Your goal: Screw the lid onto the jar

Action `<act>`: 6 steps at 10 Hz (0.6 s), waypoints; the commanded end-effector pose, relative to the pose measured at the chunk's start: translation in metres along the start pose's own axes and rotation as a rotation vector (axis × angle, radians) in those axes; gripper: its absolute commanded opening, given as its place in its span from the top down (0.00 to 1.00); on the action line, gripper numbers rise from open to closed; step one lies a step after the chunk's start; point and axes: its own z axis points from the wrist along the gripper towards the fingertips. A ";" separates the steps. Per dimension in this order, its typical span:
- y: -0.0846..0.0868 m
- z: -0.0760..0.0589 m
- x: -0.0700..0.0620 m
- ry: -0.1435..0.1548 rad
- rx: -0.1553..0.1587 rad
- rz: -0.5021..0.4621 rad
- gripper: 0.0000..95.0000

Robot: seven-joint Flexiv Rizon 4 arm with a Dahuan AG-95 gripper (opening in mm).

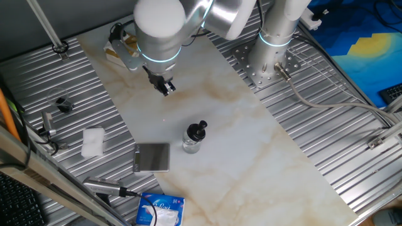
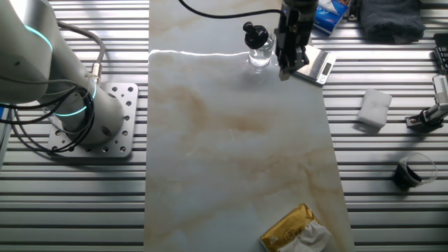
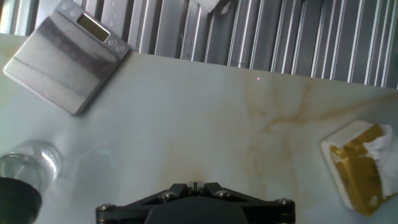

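The small clear glass jar (image 1: 191,143) stands on the marble tabletop, next to the grey square plate. The black knobbed lid (image 1: 199,129) sits on its mouth; I cannot tell how tightly. Both show in the other fixed view, jar (image 2: 260,54) and lid (image 2: 255,33), and at the lower left edge of the hand view, jar (image 3: 30,163) and lid (image 3: 15,200). My gripper (image 1: 167,89) hangs above the table, well apart from the jar, fingers together and empty. It also shows in the other fixed view (image 2: 285,68) and the hand view (image 3: 194,185).
A grey square plate (image 1: 152,157) lies beside the jar. A white folded cloth (image 1: 93,142) and a small black part (image 1: 63,103) lie on the ribbed metal. A yellow packet (image 1: 122,47) lies at one end of the table. A blue pack (image 1: 161,210) lies at the table's other end.
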 end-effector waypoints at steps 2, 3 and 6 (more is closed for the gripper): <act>0.019 -0.007 -0.001 -0.030 -0.281 0.028 1.00; 0.022 -0.008 -0.001 -0.031 -0.281 0.026 1.00; 0.028 -0.011 0.000 -0.035 -0.280 0.009 1.00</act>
